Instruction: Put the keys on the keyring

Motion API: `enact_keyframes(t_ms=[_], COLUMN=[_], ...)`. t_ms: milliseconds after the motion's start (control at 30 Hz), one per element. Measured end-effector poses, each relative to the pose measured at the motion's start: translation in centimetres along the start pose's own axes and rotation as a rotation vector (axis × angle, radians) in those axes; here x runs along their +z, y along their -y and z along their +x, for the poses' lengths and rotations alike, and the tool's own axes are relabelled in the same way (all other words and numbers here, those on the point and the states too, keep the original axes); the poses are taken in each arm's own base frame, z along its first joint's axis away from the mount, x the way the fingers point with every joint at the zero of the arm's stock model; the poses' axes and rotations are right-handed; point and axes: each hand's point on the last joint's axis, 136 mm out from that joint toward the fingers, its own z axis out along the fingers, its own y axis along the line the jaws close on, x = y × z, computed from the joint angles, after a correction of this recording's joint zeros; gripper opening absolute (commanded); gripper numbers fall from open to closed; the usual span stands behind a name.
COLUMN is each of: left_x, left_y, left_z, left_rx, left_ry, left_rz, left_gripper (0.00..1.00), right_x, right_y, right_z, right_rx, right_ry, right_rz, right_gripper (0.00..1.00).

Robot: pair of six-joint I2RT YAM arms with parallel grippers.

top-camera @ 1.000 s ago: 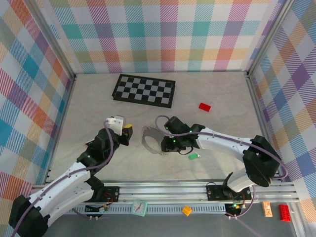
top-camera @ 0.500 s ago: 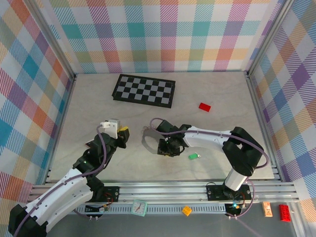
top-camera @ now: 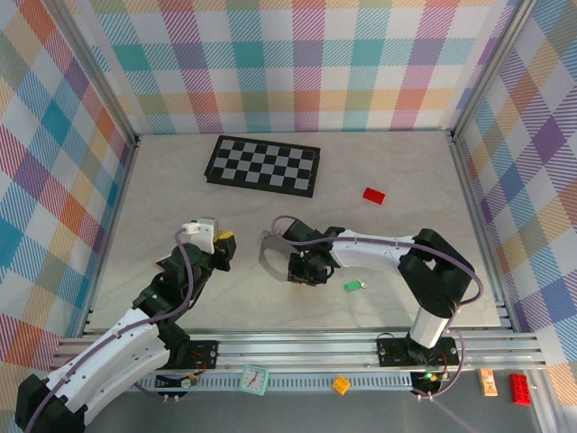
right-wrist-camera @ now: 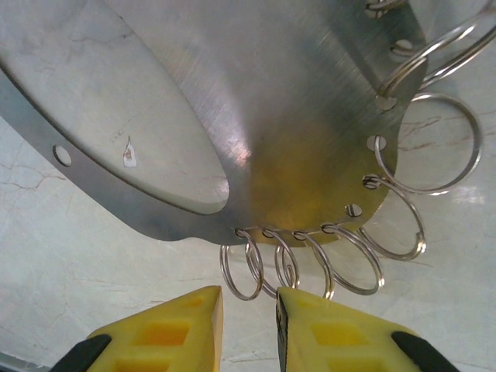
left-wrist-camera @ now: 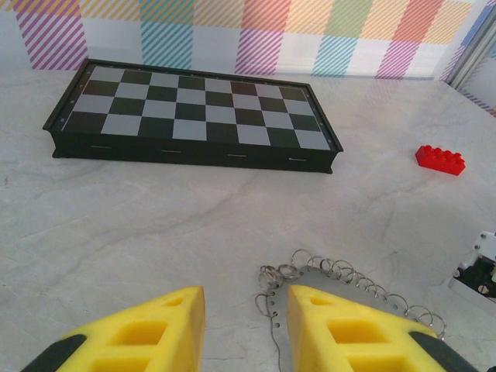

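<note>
My right gripper [top-camera: 301, 269] sat at the keyring's [top-camera: 268, 253] near right edge. From the wrist, its yellow fingers [right-wrist-camera: 167, 329] stood a narrow slit apart, with the tips right under the small rings [right-wrist-camera: 271, 267] hanging from the keyring's flat metal band. I could not tell whether they pinched one. My left gripper [top-camera: 224, 244] hung just left of the keyring, jaws part-spread and holding nothing. The green key [top-camera: 352, 286] lay right of the keyring, past my right gripper and apart from it. The board [top-camera: 261, 165] lay beyond the keyring, and the brick [top-camera: 373, 195] beyond it to the right.
</note>
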Motion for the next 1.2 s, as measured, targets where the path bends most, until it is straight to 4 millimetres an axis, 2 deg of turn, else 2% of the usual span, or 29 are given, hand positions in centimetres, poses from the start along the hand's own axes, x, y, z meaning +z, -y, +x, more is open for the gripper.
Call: enact_keyframes(t_ms=[400,800,1200], left_x=[-0.1,-0.2,-0.2], left_y=[0.0,-0.1,-0.1], left_z=[0.0,0.3,0.3], left_rx=[-0.002,0.002,0.003], left_ry=[0.003,-0.010,-0.011], left_rz=[0.001,-0.003,-0.003], left_gripper=[0.32,0.32,0.32], right_x=[0.0,0.0,0.8], right_y=[-0.5,0.2,0.1], right_z=[-1.0,-0.9,-0.9], right_rx=[0.002,0.052,0.065], right_ry=[0.036,0.038,0.023], right_rz=[0.008,0.038,0.044], right_gripper=[0.21,0.24,0.19])
